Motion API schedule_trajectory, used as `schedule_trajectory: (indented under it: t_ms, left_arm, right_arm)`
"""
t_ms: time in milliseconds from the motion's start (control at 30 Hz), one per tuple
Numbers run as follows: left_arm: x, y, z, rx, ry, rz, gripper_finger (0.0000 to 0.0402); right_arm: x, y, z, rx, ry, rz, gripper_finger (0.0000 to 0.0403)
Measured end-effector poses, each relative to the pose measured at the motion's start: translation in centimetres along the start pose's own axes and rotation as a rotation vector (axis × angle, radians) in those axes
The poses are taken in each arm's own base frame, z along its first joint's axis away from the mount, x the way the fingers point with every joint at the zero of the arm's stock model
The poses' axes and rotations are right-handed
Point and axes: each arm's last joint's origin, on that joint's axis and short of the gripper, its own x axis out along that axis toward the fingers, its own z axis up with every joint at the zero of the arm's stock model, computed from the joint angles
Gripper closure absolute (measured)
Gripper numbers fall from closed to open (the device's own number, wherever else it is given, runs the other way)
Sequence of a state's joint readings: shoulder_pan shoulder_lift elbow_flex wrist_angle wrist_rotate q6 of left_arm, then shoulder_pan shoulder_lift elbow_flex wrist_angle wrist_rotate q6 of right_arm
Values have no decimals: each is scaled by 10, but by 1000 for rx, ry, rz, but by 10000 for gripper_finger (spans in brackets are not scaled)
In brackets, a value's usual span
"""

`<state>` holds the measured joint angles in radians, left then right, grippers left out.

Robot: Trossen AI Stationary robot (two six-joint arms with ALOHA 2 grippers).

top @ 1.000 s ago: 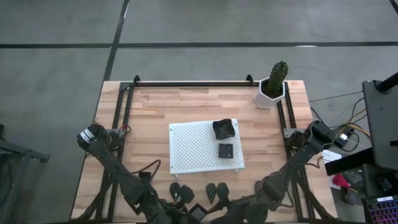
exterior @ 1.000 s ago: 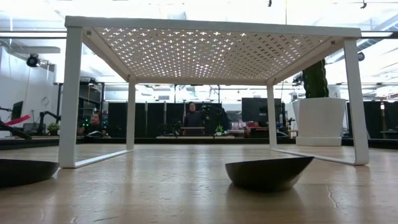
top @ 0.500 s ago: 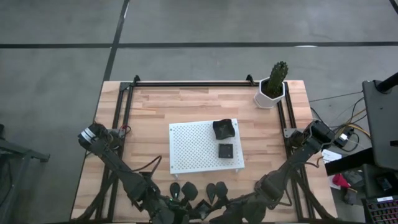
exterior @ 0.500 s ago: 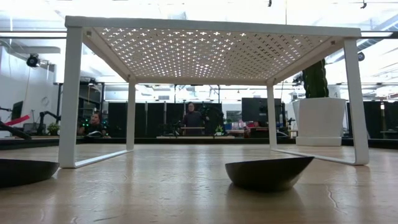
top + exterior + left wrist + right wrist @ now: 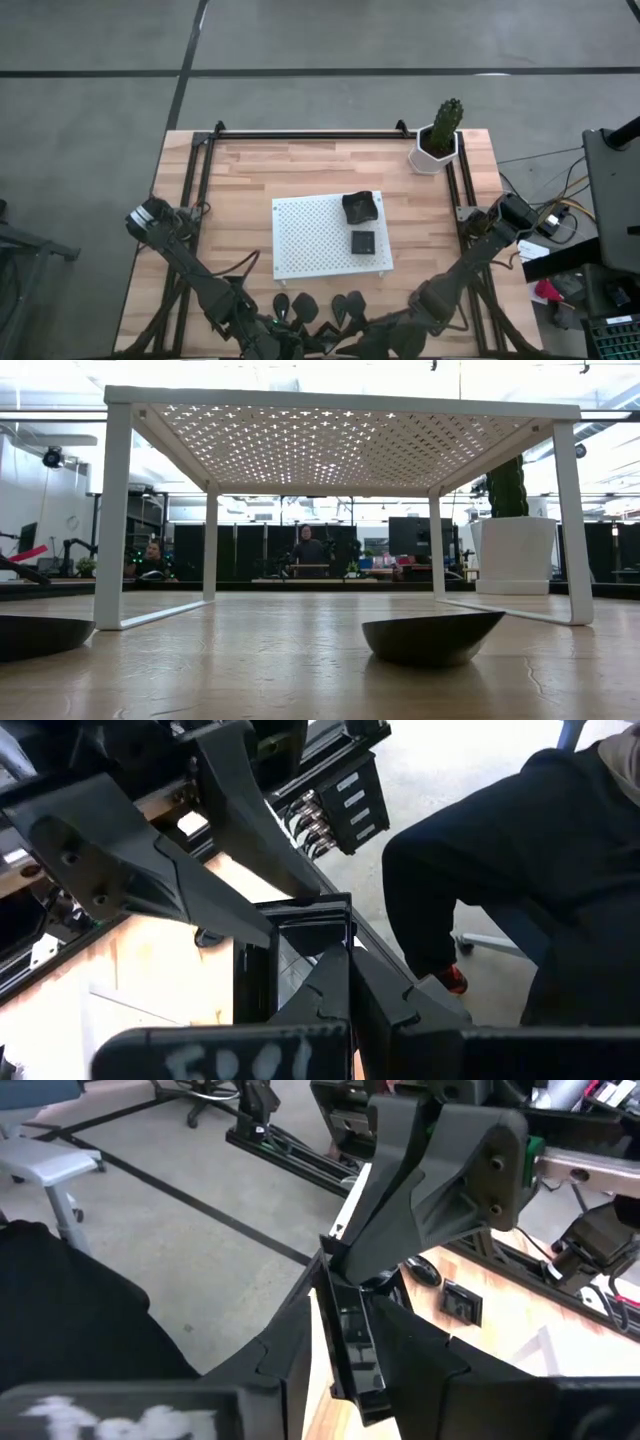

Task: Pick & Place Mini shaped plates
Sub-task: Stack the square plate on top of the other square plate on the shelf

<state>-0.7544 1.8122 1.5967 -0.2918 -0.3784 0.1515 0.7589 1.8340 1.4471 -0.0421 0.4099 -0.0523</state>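
Observation:
At the table's near edge my two grippers meet around one square black mini plate (image 5: 298,935). My left gripper (image 5: 352,988) is shut on it. My right gripper (image 5: 350,1355) is open, with one finger on each side of the same plate (image 5: 352,1342). I cannot tell whether either finger touches it. Two leaf-shaped plates (image 5: 303,307) lie flat on the wood just beyond the grippers, and both show in the low view (image 5: 432,637). Two more plates (image 5: 360,207) rest on the white perforated board (image 5: 310,240). My left gripper pinches the square plate by its rim (image 5: 328,958) between its two fingers, on the edge nearest that gripper. The plate is lifted clear of the table. It stands on edge and tilted, with its hollow face turned sideways.
The white board stands on four legs (image 5: 113,520) at mid-table. A white hexagonal pot with a cactus (image 5: 437,140) sits at the far right corner. Black rails (image 5: 200,190) run along both sides. A person in dark clothes (image 5: 520,890) sits just past the near edge.
My left gripper has tipped a little with the square plate. From above, the plate's face was pale before and is now dark between the two grippers. Both arms have stayed where they were.

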Motion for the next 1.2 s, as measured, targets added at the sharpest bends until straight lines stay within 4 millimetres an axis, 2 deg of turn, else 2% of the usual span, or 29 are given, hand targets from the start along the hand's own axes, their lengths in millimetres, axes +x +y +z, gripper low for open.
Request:
schedule_trajectory:
  t_ms: [733,933,1200]
  left_arm:
    - [0,0,1,4,-8,15,395]
    - [0,1,1,-6,-9,47,355]
    - [-2,2,3,-57,-14,69,263]
  right_arm:
    - [1,-1,-2,-8,14,41,392]
    - [1,-2,-5,-10,43,39,394]
    - [0,-5,-14,-30,139,-101,394]
